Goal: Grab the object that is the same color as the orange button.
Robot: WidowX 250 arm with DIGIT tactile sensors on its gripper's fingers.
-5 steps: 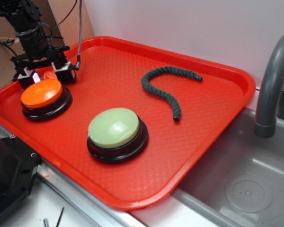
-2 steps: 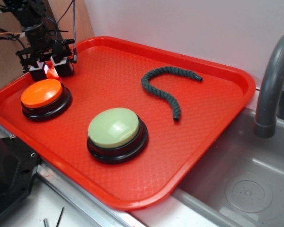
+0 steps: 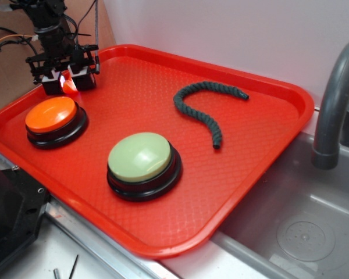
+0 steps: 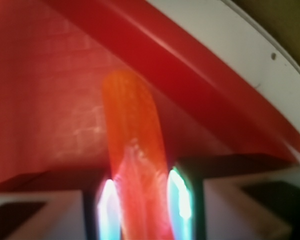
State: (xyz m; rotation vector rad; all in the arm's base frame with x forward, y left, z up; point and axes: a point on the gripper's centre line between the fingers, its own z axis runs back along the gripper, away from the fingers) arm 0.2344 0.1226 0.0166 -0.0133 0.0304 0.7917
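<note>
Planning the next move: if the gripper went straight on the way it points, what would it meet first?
Probably the red plastic tray floor just below; the gripper points down, jaws shut on the small curved orange plastic piece. Depth is unclear.

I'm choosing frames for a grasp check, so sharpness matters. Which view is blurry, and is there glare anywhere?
Wrist view: soft throughout, the orange piece smeared between the jaws, bright white-green glare along both pads. Exterior view: sharp and evenly lit, with only mild sheen on the green button and the orange button.

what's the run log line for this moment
phase: grasp | gripper: shut on orange piece | piece: on tray, behind orange button | green button, rope: untouched
</note>
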